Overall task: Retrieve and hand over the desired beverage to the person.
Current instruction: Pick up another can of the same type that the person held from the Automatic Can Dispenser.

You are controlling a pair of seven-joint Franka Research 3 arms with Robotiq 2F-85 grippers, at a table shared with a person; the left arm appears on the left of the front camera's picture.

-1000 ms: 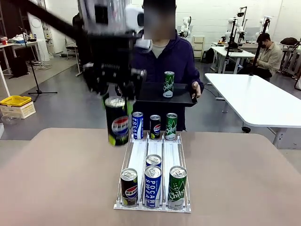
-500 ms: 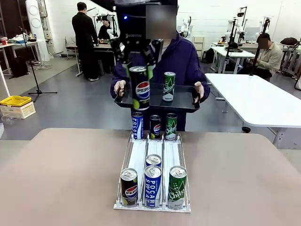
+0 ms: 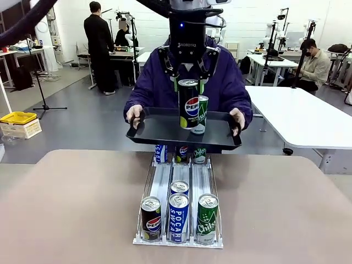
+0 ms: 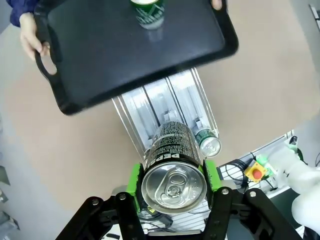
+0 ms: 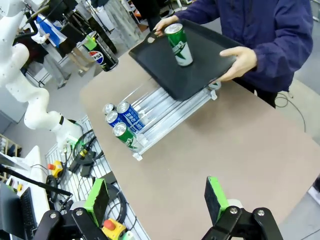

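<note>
left end effector (image 3: 188, 82): clamped on the Pepsi can (image 3: 188, 104), green pads on both sides near the top; can upright, held over the black tray, just in front of the green Chilsung can. Cannot tell whether its base touches the tray.
left end effector, wrist view (image 4: 173, 182): pads squeeze the can's rim left and right; can lid faces the camera, black tray (image 4: 125, 55) beyond it.
right end effector (image 5: 157, 197): jaws wide apart, nothing between them, hanging above the near part of the desk (image 5: 235, 145), well away from the tray.
Pepsi can: in the left end effector, above the tray's middle, between the person's two hands.
person (image 3: 165, 82): stands at the far side of the desk in a dark purple-navy jacket, holds the tray level with both hands, one hand (image 3: 133, 114) at each short end.
black tray: held above the far end of the rack; a green Chilsung can (image 3: 202, 113) stands upright on it.
rack (image 3: 179, 181): silver three-lane can rack in the middle of the desk. Front row: Pepsi, Pocari Sweat, Chilsung; one more can behind the Pocari; three cans at the far end, partly hidden under the tray.
desk: brown top, rack on it.
</note>
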